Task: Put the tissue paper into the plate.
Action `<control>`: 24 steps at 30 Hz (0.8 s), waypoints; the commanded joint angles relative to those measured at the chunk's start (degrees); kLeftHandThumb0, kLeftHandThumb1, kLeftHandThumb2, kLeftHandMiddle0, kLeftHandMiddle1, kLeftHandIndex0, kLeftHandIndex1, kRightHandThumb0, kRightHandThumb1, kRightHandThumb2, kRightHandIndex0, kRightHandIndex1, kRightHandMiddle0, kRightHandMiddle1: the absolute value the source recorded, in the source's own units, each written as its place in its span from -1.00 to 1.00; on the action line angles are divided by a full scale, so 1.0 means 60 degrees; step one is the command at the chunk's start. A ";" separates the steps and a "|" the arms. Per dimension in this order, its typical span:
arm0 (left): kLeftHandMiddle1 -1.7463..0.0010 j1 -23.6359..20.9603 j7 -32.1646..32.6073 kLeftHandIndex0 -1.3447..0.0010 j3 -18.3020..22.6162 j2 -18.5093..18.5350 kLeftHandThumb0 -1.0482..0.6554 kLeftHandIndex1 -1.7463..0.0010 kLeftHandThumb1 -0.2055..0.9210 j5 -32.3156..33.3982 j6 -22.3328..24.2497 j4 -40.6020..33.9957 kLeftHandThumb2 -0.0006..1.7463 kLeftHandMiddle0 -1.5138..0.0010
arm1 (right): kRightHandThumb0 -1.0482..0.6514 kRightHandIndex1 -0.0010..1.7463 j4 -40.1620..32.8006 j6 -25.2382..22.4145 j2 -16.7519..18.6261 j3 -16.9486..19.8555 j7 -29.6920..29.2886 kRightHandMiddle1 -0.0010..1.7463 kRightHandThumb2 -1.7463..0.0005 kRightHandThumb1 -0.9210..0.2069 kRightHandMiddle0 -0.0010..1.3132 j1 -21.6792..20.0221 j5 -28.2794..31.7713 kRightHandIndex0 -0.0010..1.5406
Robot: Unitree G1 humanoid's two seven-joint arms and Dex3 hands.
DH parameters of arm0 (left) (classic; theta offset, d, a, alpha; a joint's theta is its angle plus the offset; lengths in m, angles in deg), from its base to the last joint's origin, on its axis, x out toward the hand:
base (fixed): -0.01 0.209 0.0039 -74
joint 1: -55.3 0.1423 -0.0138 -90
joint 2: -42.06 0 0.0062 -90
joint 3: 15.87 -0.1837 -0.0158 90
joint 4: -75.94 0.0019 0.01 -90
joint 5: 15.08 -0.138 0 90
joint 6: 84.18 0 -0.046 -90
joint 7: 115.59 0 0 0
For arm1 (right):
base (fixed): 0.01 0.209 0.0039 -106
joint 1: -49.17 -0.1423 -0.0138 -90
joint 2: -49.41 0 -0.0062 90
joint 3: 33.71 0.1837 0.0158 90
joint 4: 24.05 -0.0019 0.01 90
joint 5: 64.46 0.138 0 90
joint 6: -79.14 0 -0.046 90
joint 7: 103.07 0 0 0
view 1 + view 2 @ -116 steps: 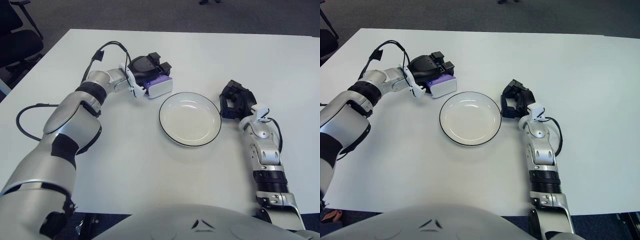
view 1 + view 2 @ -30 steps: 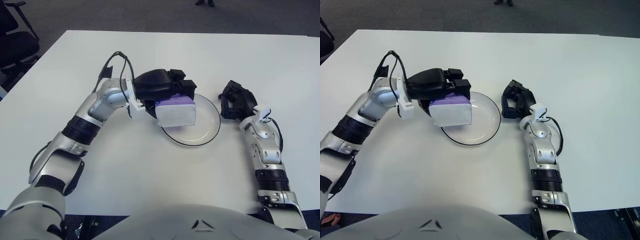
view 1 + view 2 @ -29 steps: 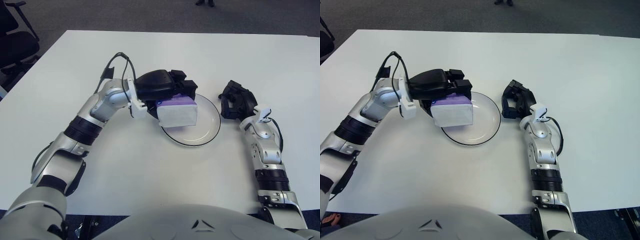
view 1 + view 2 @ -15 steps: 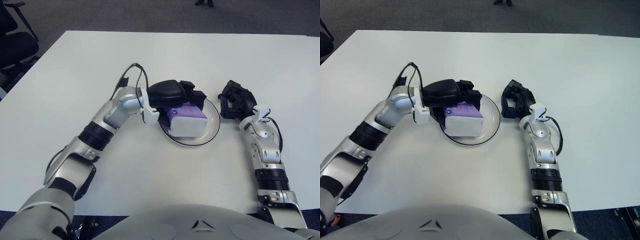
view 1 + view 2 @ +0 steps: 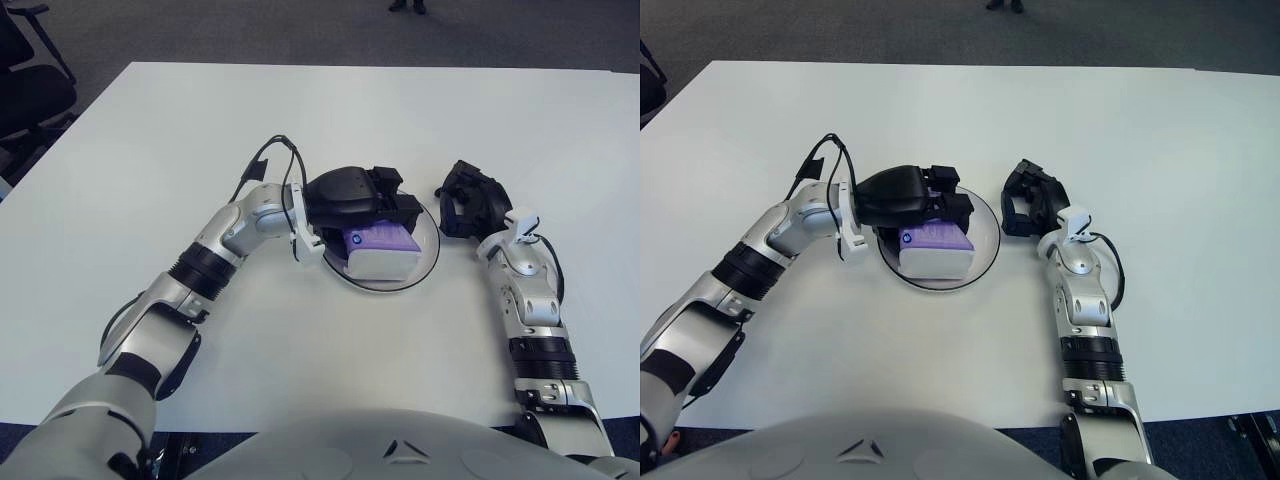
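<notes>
So the left hand (image 5: 362, 198) is parked right over the plate (image 5: 428, 248) with its dark fingers (image 5: 398, 205) curled around the tissue paper (image 5: 380, 250), a purple-and-white pack that's sitting inside the plate, about the middle of the white desk (image 5: 300, 110). The pack looks like it's resting on the plate's floor while the fingers grip its top edge. The right hand (image 5: 470, 198) is just chilling on the desk right beside the plate's right rim, fingers curled in and holding nothing.
</notes>
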 commanded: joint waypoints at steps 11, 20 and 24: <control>-1.00 -0.0359 0.1137 0.12 -0.0738 0.0087 -0.32 -1.00 -0.03 -0.1663 -0.0335 0.1276 0.47 -0.40 | -0.32 1.00 0.1293 -0.0953 0.0419 -0.0246 -0.0186 1.00 -0.45 0.00 -0.11 0.1150 -0.0147 0.41; -1.00 -0.0624 0.0567 0.86 -0.1190 0.0464 -0.54 -0.62 0.92 -0.1853 -0.0287 0.1169 -0.36 -0.05 | -0.32 1.00 0.1225 -0.0910 0.0456 -0.0290 -0.0255 1.00 -0.46 0.02 -0.10 0.1188 -0.0124 0.49; -1.00 -0.0960 -0.0951 0.97 -0.1375 0.0802 -0.78 -0.23 0.98 -0.1003 -0.0046 0.0394 -0.27 0.47 | -0.32 1.00 0.1246 -0.0859 0.0424 -0.0339 -0.0250 1.00 -0.47 0.03 -0.09 0.1188 -0.0178 0.51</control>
